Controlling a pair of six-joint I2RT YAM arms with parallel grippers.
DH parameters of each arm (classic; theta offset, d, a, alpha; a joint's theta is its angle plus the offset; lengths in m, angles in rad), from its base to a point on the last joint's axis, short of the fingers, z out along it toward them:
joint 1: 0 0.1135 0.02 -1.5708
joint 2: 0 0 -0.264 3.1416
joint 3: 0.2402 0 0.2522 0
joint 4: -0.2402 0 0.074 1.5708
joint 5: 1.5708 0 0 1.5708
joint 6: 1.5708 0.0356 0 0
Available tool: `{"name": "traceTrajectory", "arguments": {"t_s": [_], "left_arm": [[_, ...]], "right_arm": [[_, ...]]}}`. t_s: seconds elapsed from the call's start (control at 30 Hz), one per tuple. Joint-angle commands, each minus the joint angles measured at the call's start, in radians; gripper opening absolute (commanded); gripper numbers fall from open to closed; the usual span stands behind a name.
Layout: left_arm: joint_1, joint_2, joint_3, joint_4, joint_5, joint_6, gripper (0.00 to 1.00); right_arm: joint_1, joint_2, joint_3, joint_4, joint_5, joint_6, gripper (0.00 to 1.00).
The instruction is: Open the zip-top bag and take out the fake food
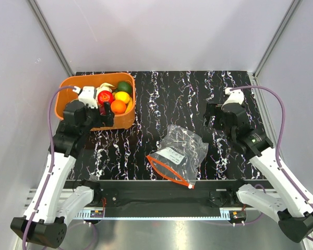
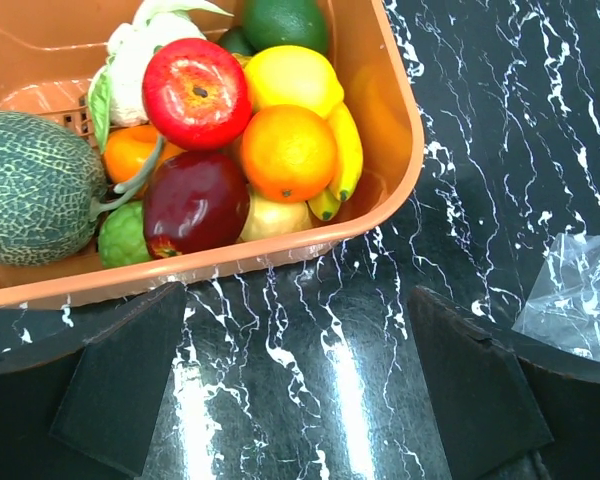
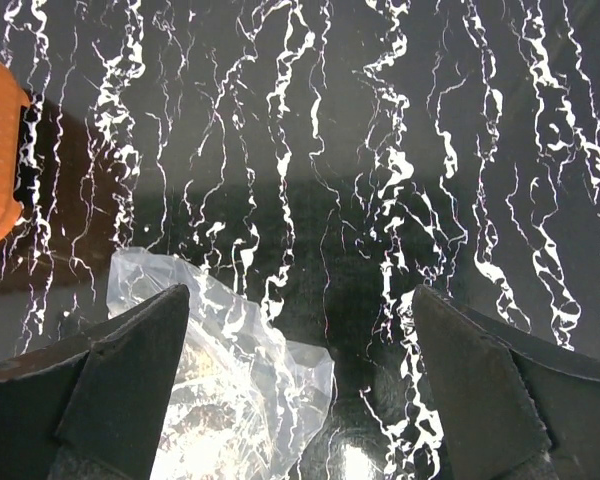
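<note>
The orange basket [image 1: 73, 86] at far left holds the fake food [image 2: 195, 95] among other fruit, suggesting the bag has been emptied. Left fingers [image 2: 300, 385] hover over the basket's near rim, spread wide, holding nothing. The zip-top bag [image 1: 178, 155] lies flat on the tabletop [image 1: 172, 94] at centre, mouth open. Right fingers [image 3: 300, 390] stand wide, empty, above the bag's corner.

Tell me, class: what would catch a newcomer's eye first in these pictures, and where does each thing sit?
First, the orange basket at the table's far left, heaped with bright fake fruit: a red apple, an orange, a netted green melon. Next, the crinkly clear zip-top bag lying flat near the front middle, its orange-red zip strip toward the near edge. The left claw hangs open just in front of the basket, the right claw open over the bag's far edge.
</note>
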Motion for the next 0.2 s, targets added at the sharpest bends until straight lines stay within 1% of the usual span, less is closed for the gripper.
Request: {"name": "traceTrajectory", "arguments": {"t_s": [0.0, 0.17], "left_arm": [[0.001, -0.031, -0.005, 0.051, -0.033, -0.005, 0.99], [0.001, -0.050, -0.011, 0.057, -0.036, 0.000, 0.99]], "right_arm": [[-0.011, 0.009, 0.046, 0.031, 0.019, -0.024, 1.00], [-0.012, 0.013, 0.046, 0.018, 0.021, -0.024, 1.00]]}}
